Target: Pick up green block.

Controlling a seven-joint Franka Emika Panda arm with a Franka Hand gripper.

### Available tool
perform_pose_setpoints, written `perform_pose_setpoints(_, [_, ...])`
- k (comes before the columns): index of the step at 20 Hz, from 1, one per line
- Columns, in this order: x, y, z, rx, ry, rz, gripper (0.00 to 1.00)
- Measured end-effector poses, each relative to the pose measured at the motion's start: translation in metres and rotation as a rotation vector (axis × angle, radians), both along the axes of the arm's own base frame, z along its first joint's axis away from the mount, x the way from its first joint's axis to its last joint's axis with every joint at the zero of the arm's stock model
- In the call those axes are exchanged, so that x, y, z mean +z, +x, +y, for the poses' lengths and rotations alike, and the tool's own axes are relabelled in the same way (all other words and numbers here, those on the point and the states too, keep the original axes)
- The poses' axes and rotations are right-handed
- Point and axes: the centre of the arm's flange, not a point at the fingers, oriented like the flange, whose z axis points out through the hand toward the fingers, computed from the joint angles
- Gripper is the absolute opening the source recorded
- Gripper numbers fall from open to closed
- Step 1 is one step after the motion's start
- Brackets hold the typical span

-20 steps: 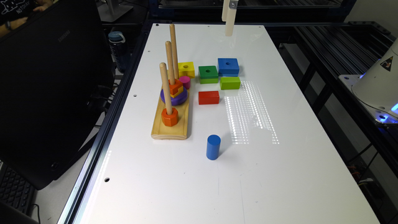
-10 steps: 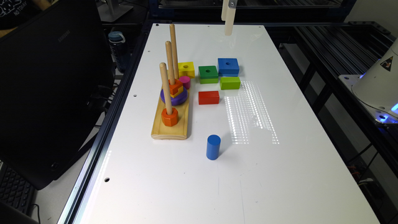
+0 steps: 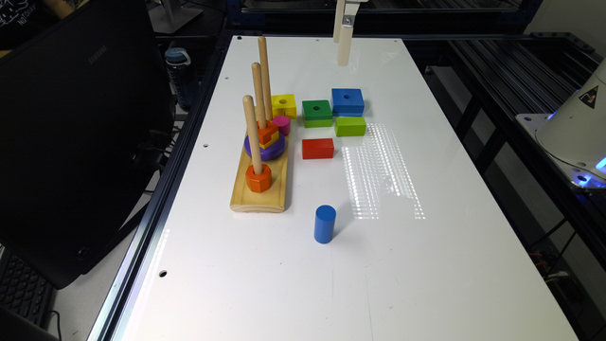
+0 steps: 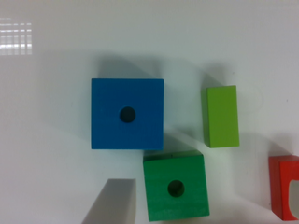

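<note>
The green block [image 3: 316, 112] is a dark green square with a round centre hole. It lies flat on the white table [image 3: 426, 265], between a yellow holed block [image 3: 283, 105] and a blue holed block [image 3: 347, 101]. My gripper [image 3: 343, 45] hangs high over the table's far end, beyond the blue block. In the wrist view the green block [image 4: 175, 192] sits beside the blue block [image 4: 127, 114]. One pale finger [image 4: 112, 203] shows beside the green block and another at the picture's edge, so the gripper [image 4: 203, 193] is open and holds nothing.
A lime-green solid block [image 3: 350, 126] and a red block [image 3: 317, 148] lie just in front of the green block. A wooden peg board [image 3: 259, 189] with three tall pegs and stacked rings stands at the exterior view's left. A blue cylinder [image 3: 325, 224] stands upright nearer the front.
The gripper has come slightly lower and nearer the blocks. No block has moved.
</note>
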Motion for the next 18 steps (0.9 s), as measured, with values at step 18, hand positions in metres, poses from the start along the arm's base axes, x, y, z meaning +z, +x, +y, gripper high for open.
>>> perform_pose_setpoints(18, [-0.035,0.005,-0.002,0.002,0.006,0.016,1.00])
